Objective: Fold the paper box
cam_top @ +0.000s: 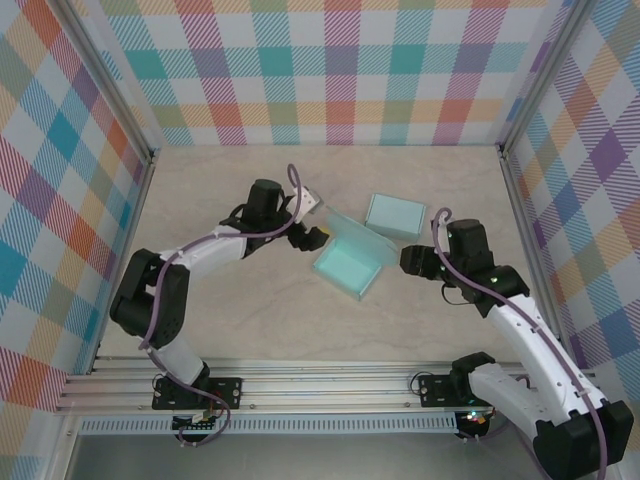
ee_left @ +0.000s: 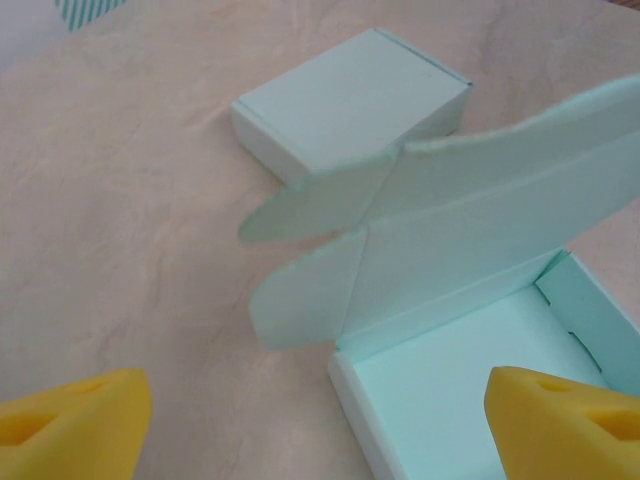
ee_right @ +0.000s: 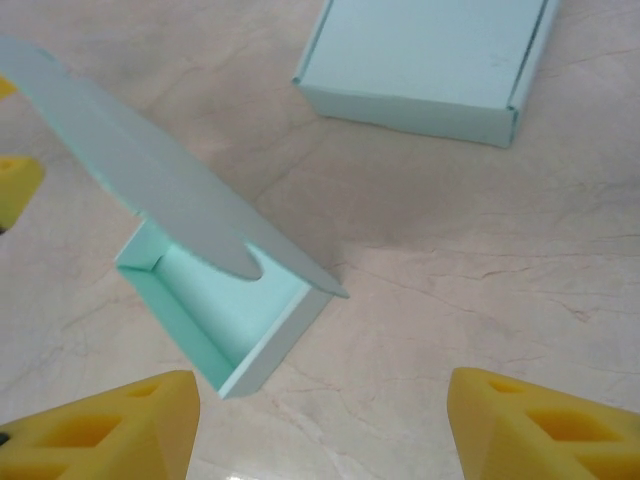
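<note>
The paper box (cam_top: 346,270) is a mint-green open tray in mid-table, with its lid (cam_top: 358,237) standing up at the far side. In the left wrist view, the tray (ee_left: 470,375) lies low right and the lid (ee_left: 480,215) rises behind it with two rounded flaps on its left. My left gripper (ee_left: 318,430) is open, its yellow fingertips (ee_left: 70,425) either side of the tray's near left corner and touching nothing. My right gripper (ee_right: 322,430) is also open, just right of the tray (ee_right: 225,310), and holds nothing. From above, the left gripper (cam_top: 320,237) and right gripper (cam_top: 408,260) flank the box.
A second mint box (cam_top: 397,214), closed and flat, lies just beyond the open one at the back right; it is also in the left wrist view as that closed box (ee_left: 350,100) and in the right wrist view (ee_right: 430,60). Checked walls enclose the beige table (cam_top: 230,320).
</note>
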{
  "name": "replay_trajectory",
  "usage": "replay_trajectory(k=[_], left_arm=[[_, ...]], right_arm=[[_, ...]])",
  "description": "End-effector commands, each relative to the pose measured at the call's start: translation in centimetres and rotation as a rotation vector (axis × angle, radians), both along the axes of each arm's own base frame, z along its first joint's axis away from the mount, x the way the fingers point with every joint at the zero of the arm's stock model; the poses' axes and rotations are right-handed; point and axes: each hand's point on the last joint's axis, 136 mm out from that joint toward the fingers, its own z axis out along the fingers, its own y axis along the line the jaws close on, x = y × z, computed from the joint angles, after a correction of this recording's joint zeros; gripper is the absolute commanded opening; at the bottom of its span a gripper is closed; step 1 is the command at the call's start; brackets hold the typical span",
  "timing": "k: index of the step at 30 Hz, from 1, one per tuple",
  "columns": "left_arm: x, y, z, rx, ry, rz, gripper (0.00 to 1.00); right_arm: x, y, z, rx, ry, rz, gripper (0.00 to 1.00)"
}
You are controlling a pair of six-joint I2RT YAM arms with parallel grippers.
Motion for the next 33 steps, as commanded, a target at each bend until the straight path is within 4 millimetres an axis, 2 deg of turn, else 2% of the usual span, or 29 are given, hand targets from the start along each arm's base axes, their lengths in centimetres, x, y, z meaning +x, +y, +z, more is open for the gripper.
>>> replay_trajectory(k=[1,7,15,16,19,21,23,26,29,33], left_arm=[[0.1,-0.9,-0.4,0.031,-0.011,-0.122,0.86],[0.7,-2.0,-1.3,0.052,0.032,-0.189,0.82],[0.9,-2.9,-2.4,0.086,0.058,-0.241,0.72],[1.0,-2.9,-2.5,0.096,0.064,-0.245,0.68],[1.2,-3.1,-2.9,0.112,0.073,-0.257,0.67],[1.5,-3.3,-3.0,0.117,0.068,-0.257,0.59],[1.8,-3.4,-2.9,0.116,0.063,-0.257,0.56],[1.9,-3.7,-2.6,0.107,0.057,-0.265,0.42],[2.0,-3.8,-2.7,0.101,0.07,-0.261,0.22],[1.8,-4.0,-3.0,0.105,0.087,-0.245,0.08]], right_arm=[[-0.8,1.4,-1.3,-0.022,0.03,0.09,0.67],[0.5,3.0,-2.5,-0.113,0.042,0.137,0.67],[3.6,3.4,-4.2,-0.198,0.061,0.123,0.65],[3.9,3.5,-4.3,-0.201,0.065,0.124,0.63],[4.7,3.9,-4.6,-0.203,0.072,0.125,0.57],[5.1,4.1,-4.8,-0.204,0.071,0.124,0.53],[5.4,4.3,-5.0,-0.206,0.073,0.124,0.49],[5.8,4.4,-5.1,-0.201,0.071,0.119,0.37],[6.2,4.5,-5.3,-0.204,0.067,0.112,0.31],[6.8,4.6,-5.5,-0.211,0.055,0.108,0.25]])
